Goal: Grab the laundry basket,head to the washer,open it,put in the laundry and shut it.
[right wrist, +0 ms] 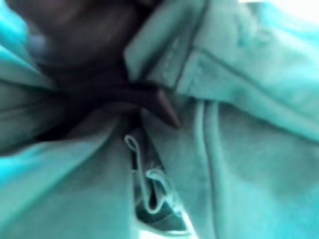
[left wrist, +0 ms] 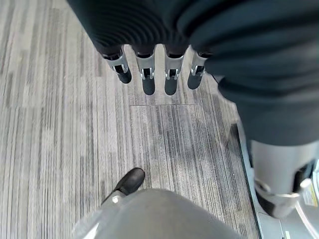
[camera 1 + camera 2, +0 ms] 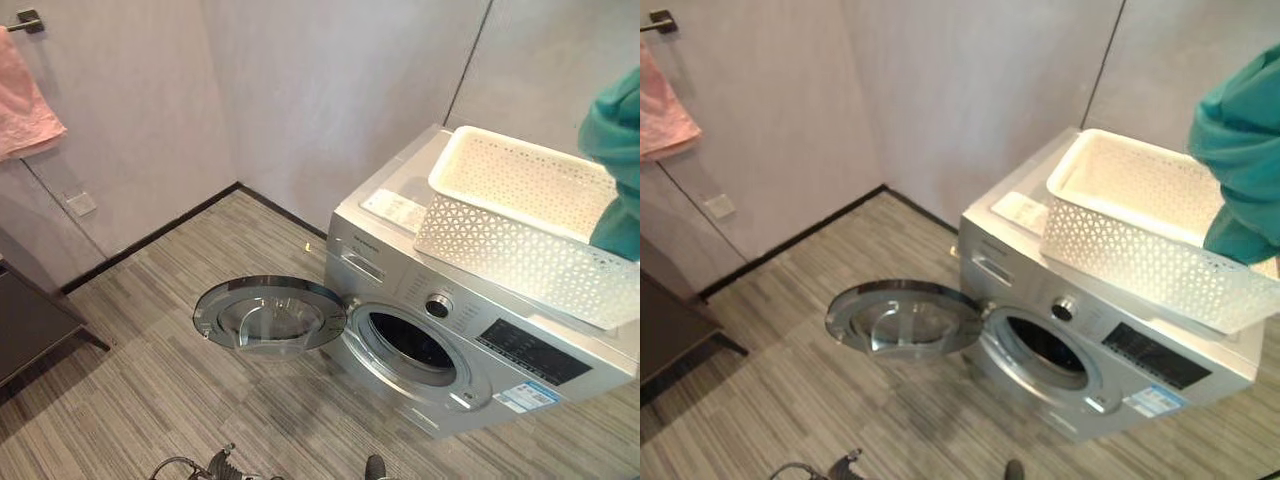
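Observation:
The silver washer (image 3: 470, 340) stands against the wall with its round door (image 3: 268, 315) swung wide open to the left, leaving the dark drum opening (image 3: 412, 342) exposed. On its top rests the white perforated laundry basket (image 3: 520, 215), its inside bare where visible. A teal garment (image 3: 1240, 160) hangs in the air above the basket's right end. In the right wrist view, a dark fingertip of my right hand (image 1: 152, 97) pinches folds of this teal cloth (image 1: 239, 124). My left hand (image 2: 149, 74) hangs low over the floor, fingers straight and holding nothing.
A pink towel (image 3: 25, 105) hangs from a rail on the left wall. A dark low piece of furniture (image 3: 25, 320) stands at the left edge. Grey striped floor (image 3: 150, 400) stretches in front of the washer door.

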